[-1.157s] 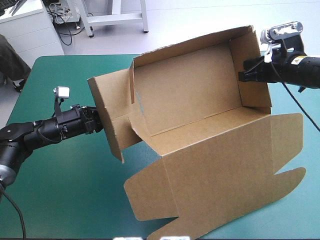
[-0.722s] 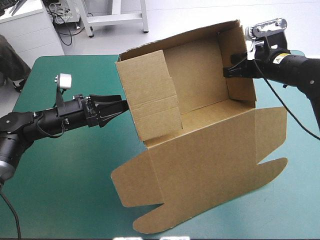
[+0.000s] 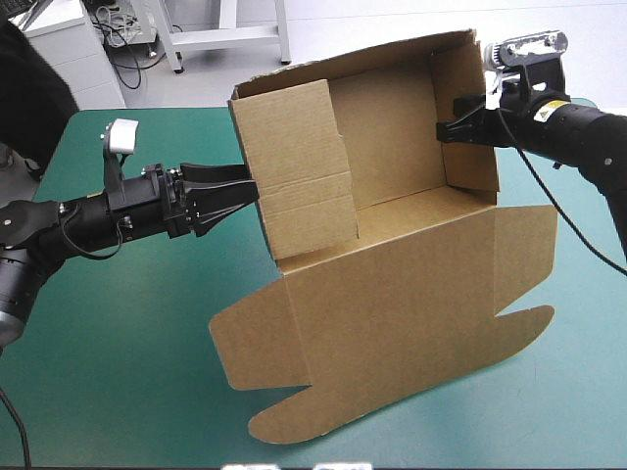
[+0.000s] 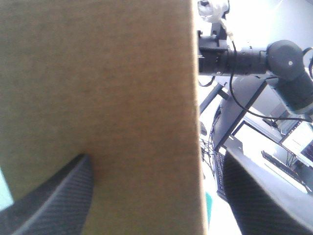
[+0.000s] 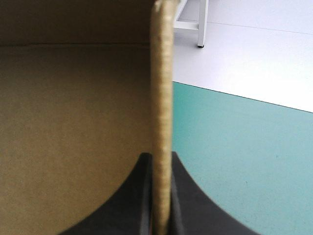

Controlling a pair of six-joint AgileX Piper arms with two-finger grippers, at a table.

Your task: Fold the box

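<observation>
While the right gripper (image 5: 159, 161) pinches the box (image 3: 392, 284) by one wall, the left gripper (image 3: 243, 196) stands spread at its flap.

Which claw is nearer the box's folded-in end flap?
Left. The left claw is at the flap, open; the right claw grips the opposite end wall.

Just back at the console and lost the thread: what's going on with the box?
The brown box is held up above the teal-green table with its walls partly raised. The right gripper is shut on the right side wall. The left gripper is open at the left end flap, the flap's edge between its fingers, not clamped.
</observation>
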